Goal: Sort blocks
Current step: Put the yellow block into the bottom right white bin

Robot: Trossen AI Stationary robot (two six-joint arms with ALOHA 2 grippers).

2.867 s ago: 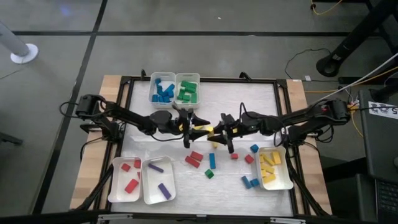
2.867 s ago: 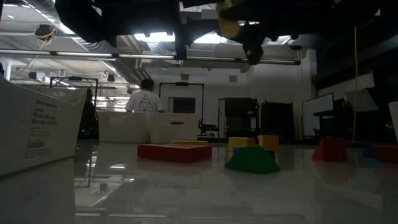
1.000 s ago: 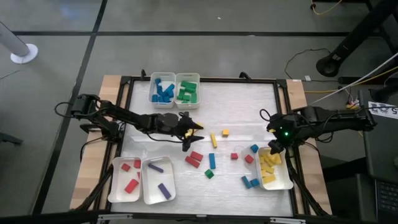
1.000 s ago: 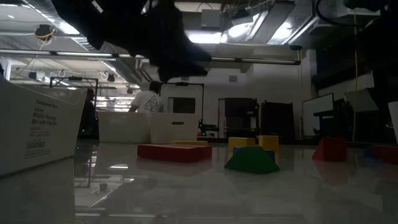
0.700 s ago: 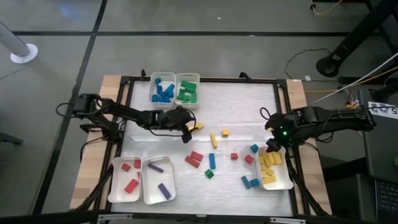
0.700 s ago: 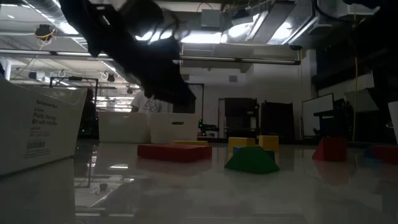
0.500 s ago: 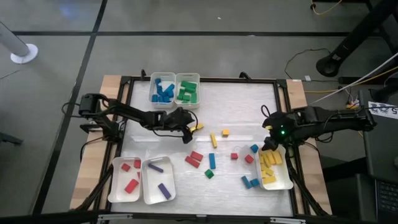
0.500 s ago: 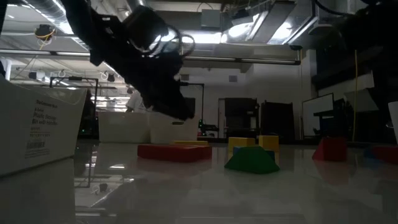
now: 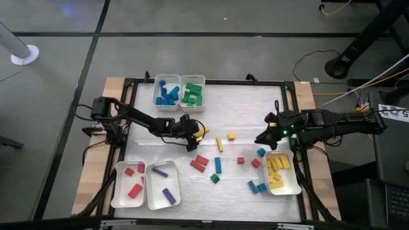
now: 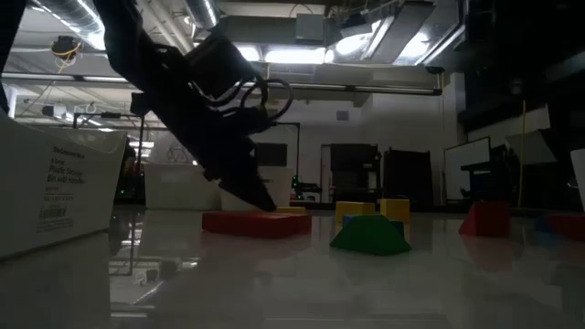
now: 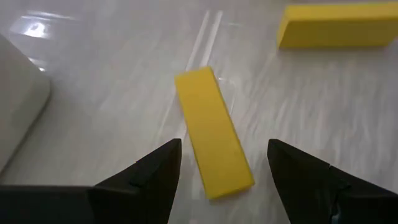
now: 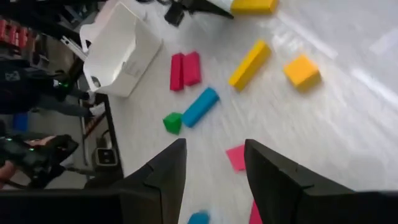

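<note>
Left gripper point(image 9: 193, 135) low over table point(image 9: 255, 102), fingers spread wide, nothing held. Yellow bar point(image 11: 213, 132) lies flat between its two fingers point(image 11: 149, 174) (not pinched; gap shows on both sides). Second yellow bar point(image 11: 339, 25) just past first one, farther from left gripper.

Right gripper point(image 9: 261, 139) well apart from yellow bar, beside tray of yellow blocks point(image 9: 278, 172), fingers half apart, holding nothing.

Red blocks point(image 9: 200, 163), blue bar point(image 9: 218, 165), green block point(image 9: 215, 179) lie loose near yellow bar, on side toward purple tray point(image 9: 152, 191).
</note>
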